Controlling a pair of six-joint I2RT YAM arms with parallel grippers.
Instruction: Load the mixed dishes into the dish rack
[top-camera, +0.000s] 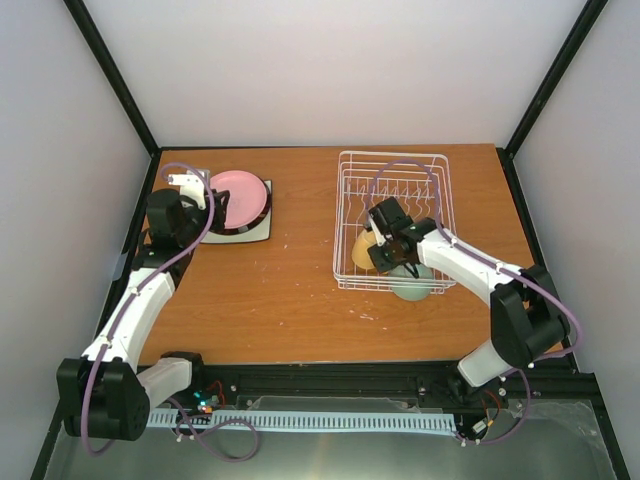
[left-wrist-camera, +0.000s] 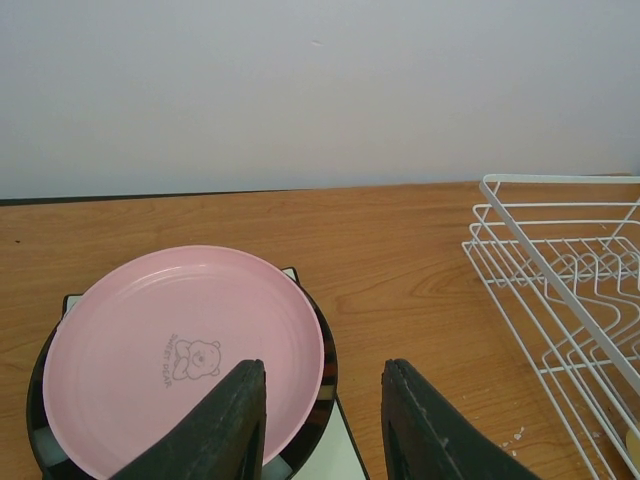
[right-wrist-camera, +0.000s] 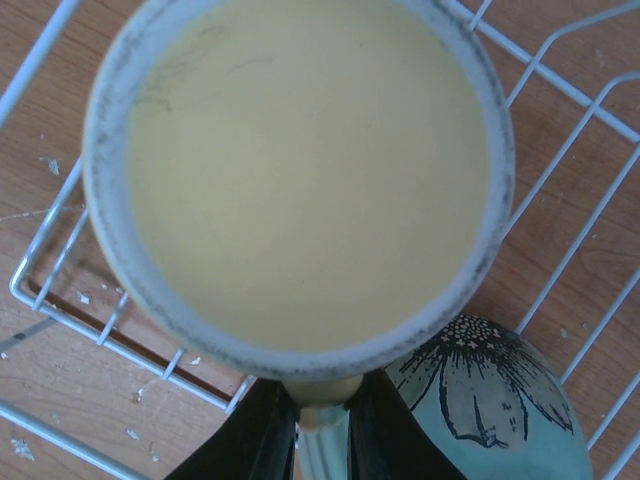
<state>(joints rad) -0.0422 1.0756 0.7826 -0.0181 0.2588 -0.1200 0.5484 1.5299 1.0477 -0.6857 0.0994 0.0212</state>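
R end effector (right-wrist-camera: 320, 405) pinches round yellow mug (right-wrist-camera: 300, 180) handle; L end effector (left-wrist-camera: 322, 378) spread.

Left tool (left-wrist-camera: 322, 378) agape; right tool (right-wrist-camera: 320, 405) clamped (arm bent).

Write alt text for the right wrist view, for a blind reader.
A pale yellow mug, seen from above, fills the view, its handle gripped by black jaws at the bottom. Below it are a white wire dish rack and a mint-green dish with a black flower mark.
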